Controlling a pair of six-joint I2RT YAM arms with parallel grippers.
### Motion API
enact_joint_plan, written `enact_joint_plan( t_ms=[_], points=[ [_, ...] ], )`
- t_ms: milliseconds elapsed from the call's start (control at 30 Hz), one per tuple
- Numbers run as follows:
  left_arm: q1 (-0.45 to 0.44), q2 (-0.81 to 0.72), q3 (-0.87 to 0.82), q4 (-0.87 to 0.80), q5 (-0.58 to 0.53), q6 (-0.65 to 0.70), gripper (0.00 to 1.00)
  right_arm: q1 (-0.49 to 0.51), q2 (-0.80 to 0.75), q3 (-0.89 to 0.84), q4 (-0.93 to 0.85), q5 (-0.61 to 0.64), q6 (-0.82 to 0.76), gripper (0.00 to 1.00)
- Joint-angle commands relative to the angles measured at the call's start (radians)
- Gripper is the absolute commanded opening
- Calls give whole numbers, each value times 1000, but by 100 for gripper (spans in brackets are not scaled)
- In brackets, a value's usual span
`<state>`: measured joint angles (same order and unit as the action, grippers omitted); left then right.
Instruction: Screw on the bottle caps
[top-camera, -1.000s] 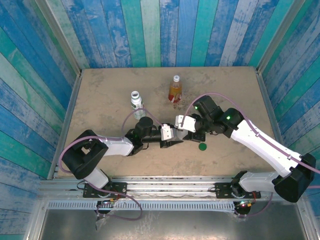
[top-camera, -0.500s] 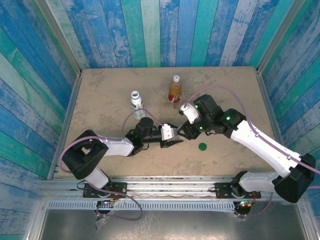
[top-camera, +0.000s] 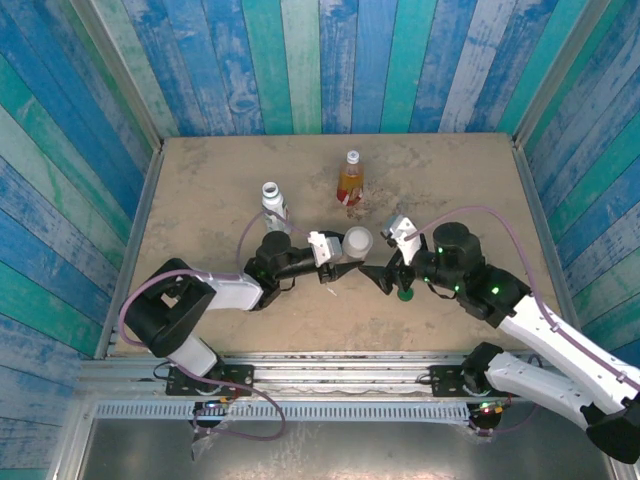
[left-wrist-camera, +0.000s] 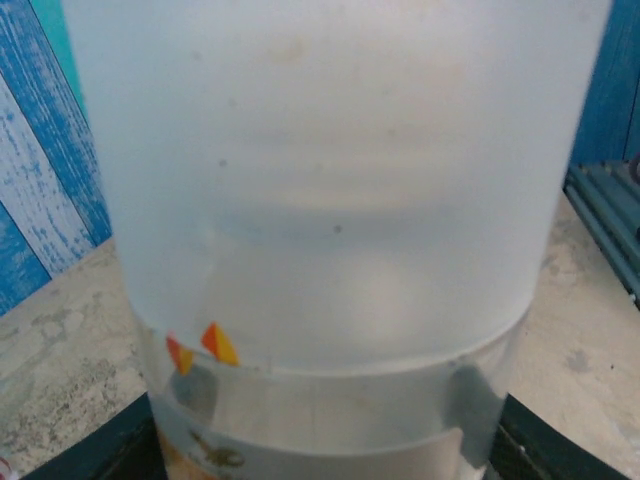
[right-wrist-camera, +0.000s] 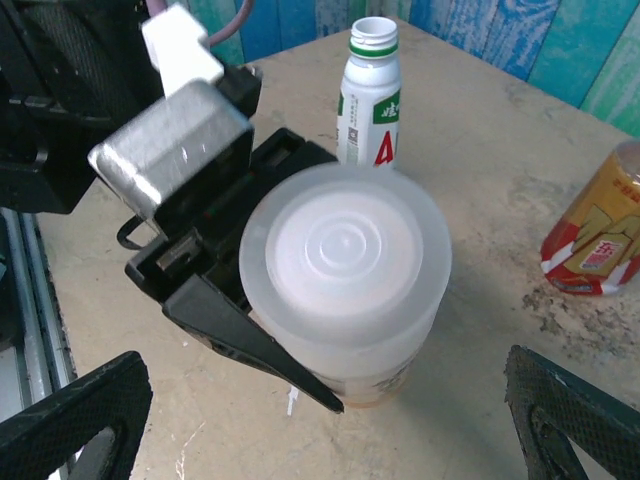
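The short clear bottle (right-wrist-camera: 380, 375) with the orange label stands on the table, and the wide translucent cap (right-wrist-camera: 345, 255) sits on top of it. My left gripper (top-camera: 349, 258) is shut on this bottle, one dark finger (right-wrist-camera: 250, 345) lying along its near side. The cap (left-wrist-camera: 330, 180) and bottle (left-wrist-camera: 330, 420) loom close in the left wrist view. My right gripper (top-camera: 386, 275) hangs open just right of the bottle, its fingers (right-wrist-camera: 70, 420) spread wide and touching nothing. The dark green cap (top-camera: 404, 294) lies under it. The white-labelled bottle (right-wrist-camera: 368, 95) stands uncapped.
The amber bottle (top-camera: 350, 180) with the red label stands at the back centre, a small pale top on it. The white-labelled bottle (top-camera: 272, 203) is to its left. Blue plank walls surround the sandy table (top-camera: 200, 190), and a metal rail runs along the near edge.
My right gripper has let go of the wide cap, opened, and drawn back toward the near right. The left gripper has shifted the capped bottle slightly left and further back.
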<state>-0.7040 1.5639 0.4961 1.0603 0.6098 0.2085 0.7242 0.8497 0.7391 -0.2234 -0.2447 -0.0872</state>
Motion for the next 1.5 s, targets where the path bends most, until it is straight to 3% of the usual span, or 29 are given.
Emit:
enact_joint_plan(
  t_ms=[0, 433, 767, 967, 1033, 1100, 1267, 1467],
  points=[
    [1, 43, 4, 86, 64, -60, 60, -2, 0, -38, 112, -58, -24, 94],
    [0, 38, 25, 34, 120, -47, 60, -2, 109, -54, 243, -43, 6, 87],
    [1, 28, 30, -4, 116, -34, 60, -2, 163, -30, 245, -119, 19, 54],
    [1, 31, 29, 0, 108, -40, 62, -2, 151, -33, 227, -130, 1, 47],
    [0, 32, 24, 21, 102, -51, 67, -3, 147, -36, 226, -117, 0, 46],
    [0, 30, 18, 39, 91, -63, 80, -3, 142, -41, 226, -93, 0, 45],
    [1, 7, -6, 63, 32, -82, 100, -9, 133, -61, 230, -23, 14, 46],
    [7, -76, -85, 38, -78, -69, 94, -26, 118, -98, 296, 87, 42, 46]
  ],
)
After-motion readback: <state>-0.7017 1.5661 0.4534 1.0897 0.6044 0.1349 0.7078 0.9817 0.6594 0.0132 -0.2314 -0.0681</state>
